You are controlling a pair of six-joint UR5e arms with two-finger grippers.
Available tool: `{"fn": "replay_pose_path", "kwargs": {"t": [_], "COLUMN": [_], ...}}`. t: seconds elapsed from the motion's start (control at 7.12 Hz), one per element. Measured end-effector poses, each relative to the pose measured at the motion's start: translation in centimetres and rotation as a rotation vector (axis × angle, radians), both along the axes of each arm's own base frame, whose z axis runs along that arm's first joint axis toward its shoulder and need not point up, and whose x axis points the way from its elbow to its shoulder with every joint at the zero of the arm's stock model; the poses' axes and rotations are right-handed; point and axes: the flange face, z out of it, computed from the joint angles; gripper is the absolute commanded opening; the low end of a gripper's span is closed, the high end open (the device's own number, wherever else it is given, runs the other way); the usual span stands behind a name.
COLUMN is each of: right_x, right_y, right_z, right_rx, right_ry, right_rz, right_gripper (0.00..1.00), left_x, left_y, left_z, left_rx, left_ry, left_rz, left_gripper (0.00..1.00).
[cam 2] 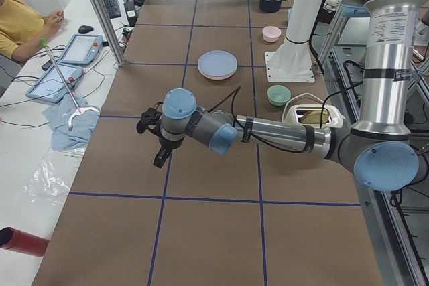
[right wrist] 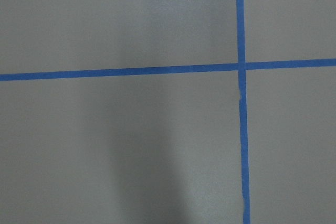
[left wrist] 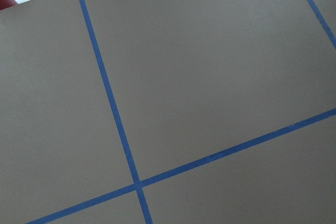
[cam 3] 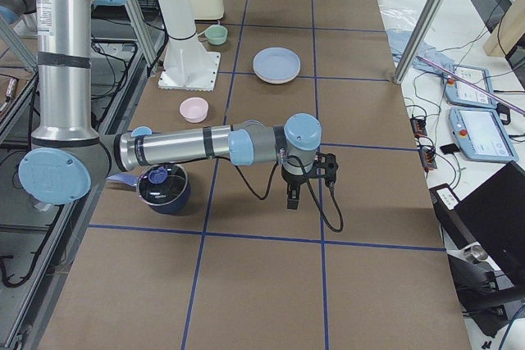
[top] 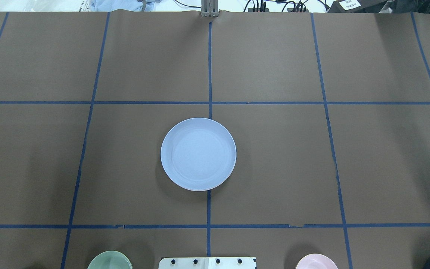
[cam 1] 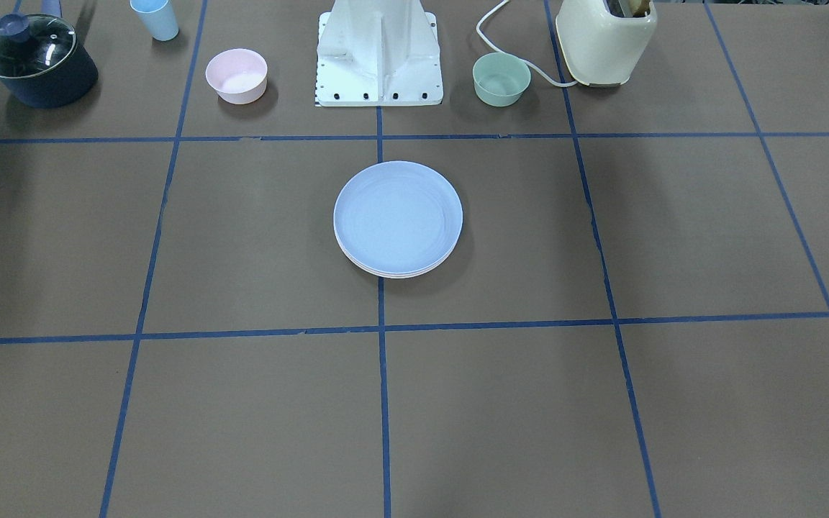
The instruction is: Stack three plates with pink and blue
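The light blue plate (cam 1: 398, 216) lies on top of a stack at the table's middle, also in the overhead view (top: 198, 153). Pale rims of plates under it (cam 1: 391, 273) show at the stack's edge; the pink and the cream-white plate are mostly hidden and I cannot tell their order. My left gripper (cam 2: 157, 144) hangs over bare mat far from the stack, toward the table's left end. My right gripper (cam 3: 294, 194) hangs over bare mat toward the right end. Both show only in side views, and they are open. Both wrist views show mat and blue tape.
Along the robot's side stand a dark pot with a glass lid (cam 1: 37, 61), a light blue cup (cam 1: 155, 18), a small pink bowl (cam 1: 236, 75), the robot base (cam 1: 378, 54), a small green bowl (cam 1: 501, 78) and a cream toaster (cam 1: 605, 39). An operator (cam 2: 20, 25) sits beside the table.
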Motion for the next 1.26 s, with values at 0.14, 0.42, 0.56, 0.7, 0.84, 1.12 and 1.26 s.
{"fn": "replay_pose_path", "kwargs": {"t": [0.14,0.42,0.56,0.7,0.84,1.12,1.26], "right_x": [-0.1,-0.7,-1.1,-1.3,-1.4,-1.5,-1.5], "right_y": [-0.1,-0.1,-0.1,-0.1,-0.1,-0.3,-0.4], "right_z": [0.2,0.4,0.1,-0.2,-0.7,-1.5,-1.8], "right_rx": [-0.007,-0.018,-0.016,-0.010,0.007,0.045,0.064], "right_ry": [-0.003,-0.037,-0.058,-0.070,-0.076,-0.080,-0.079], "right_rz": [-0.002,-0.016,-0.025,-0.030,-0.032,-0.036,-0.036], "right_gripper": [1.00,1.00,1.00,1.00,1.00,1.00,1.00], "left_x": [0.0,0.0,0.1,0.1,0.1,0.2,0.3], "left_y": [0.1,0.1,-0.1,-0.2,-0.4,-1.5,-2.1], "left_z": [-0.6,-1.1,-1.1,-1.1,-1.0,-0.4,-0.4], "left_rx": [-0.006,-0.009,-0.010,-0.010,-0.013,-0.026,-0.030], "left_ry": [0.006,0.007,0.003,0.000,-0.002,-0.003,-0.003], "left_rz": [-0.006,-0.011,-0.013,-0.015,-0.015,-0.015,-0.015], "left_gripper": [1.00,1.00,1.00,1.00,1.00,1.00,1.00]}}
